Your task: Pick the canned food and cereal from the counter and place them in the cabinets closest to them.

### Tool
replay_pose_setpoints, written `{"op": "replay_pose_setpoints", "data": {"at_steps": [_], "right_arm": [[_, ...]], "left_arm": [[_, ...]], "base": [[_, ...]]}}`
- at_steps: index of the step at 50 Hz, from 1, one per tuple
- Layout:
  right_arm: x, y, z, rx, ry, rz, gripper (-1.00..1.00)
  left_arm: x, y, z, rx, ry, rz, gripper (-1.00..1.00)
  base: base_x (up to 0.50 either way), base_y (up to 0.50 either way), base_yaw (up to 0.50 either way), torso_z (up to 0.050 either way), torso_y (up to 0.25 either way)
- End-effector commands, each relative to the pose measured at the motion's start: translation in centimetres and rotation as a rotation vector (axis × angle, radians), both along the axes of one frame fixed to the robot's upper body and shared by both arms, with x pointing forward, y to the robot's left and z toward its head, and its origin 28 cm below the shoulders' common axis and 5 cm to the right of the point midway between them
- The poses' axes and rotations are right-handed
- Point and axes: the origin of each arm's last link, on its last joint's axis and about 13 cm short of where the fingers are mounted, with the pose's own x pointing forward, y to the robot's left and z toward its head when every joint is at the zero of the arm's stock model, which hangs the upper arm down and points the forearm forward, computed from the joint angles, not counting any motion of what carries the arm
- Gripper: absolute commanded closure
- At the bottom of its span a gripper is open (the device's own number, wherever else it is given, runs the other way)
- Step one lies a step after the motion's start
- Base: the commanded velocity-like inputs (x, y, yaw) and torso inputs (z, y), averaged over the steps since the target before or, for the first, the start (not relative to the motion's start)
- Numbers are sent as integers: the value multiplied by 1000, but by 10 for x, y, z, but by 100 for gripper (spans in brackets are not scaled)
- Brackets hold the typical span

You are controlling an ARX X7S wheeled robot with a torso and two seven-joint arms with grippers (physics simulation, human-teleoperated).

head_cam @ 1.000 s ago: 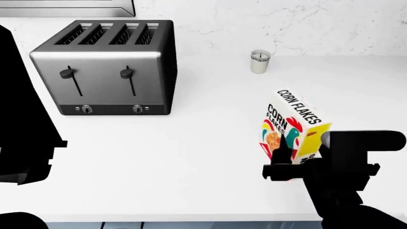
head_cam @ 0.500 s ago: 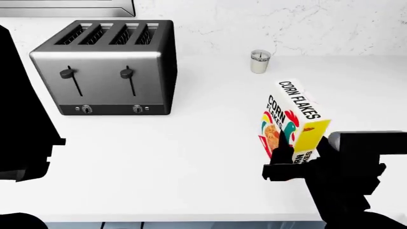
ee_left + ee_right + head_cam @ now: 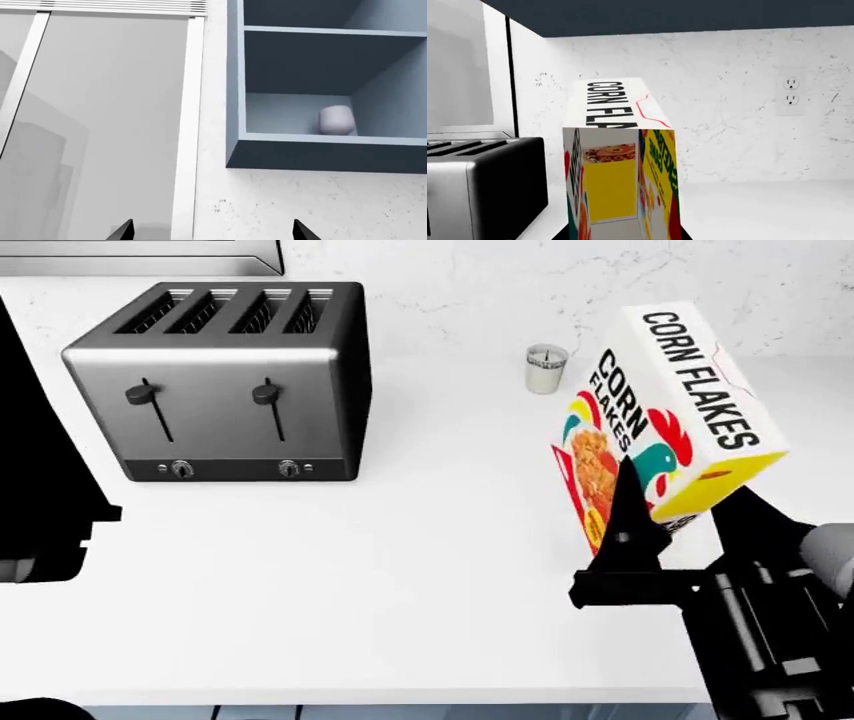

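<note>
Cereal box, held aloft.
Right fingers (image 3: 638, 525) grasp the cereal (image 3: 667, 415), tilted above the counter (image 3: 400, 570) right of the toaster (image 3: 220, 380); left fingers (image 3: 123, 230) spread apart, released, facing a wall cabinet (image 3: 320, 85).

Yellow-and-white printed cardboard cereal box (image 3: 667, 420): smooth card, slight sheen on the printed faces, clamped in the matt black right gripper (image 3: 641, 540). Brushed-steel four-slot toaster (image 3: 227, 380), across the counter from that gripper: satin metal sides, darker slot tops, black plastic-looking levers. Plain white counter (image 3: 374, 580) under the gripper: smooth, near matt, no grain seen. White wall (image 3: 740, 100) beyond the box: lightly speckled, veined like stone. Small silvery cylinder with white top (image 3: 546, 368) behind the box: metallic-looking sides. Blue-grey open wall cabinet (image 3: 320, 80) ahead of the left gripper (image 3: 210, 230): flat matt paint.
</note>
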Motion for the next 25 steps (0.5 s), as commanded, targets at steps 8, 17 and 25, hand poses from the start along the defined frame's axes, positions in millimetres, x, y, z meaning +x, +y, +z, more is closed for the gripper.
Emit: {"op": "replay_pose_setpoints", "data": {"at_steps": [8,17,25], "right_arm": [[-16,4,9,13,-109,30,100],[-22,10,26,-1,-210,42,100],[-20,13,53,-2,-230,38,100]], "left_arm": [[4,0,0,-23,24,15,-100],[44,20,-21,15,364,-38,-100],[118,-2,25,-208,213,-79,-100]], "base": [[0,0,0,0,0],[0,0,0,0,0],[0,0,0,0,0]]}}
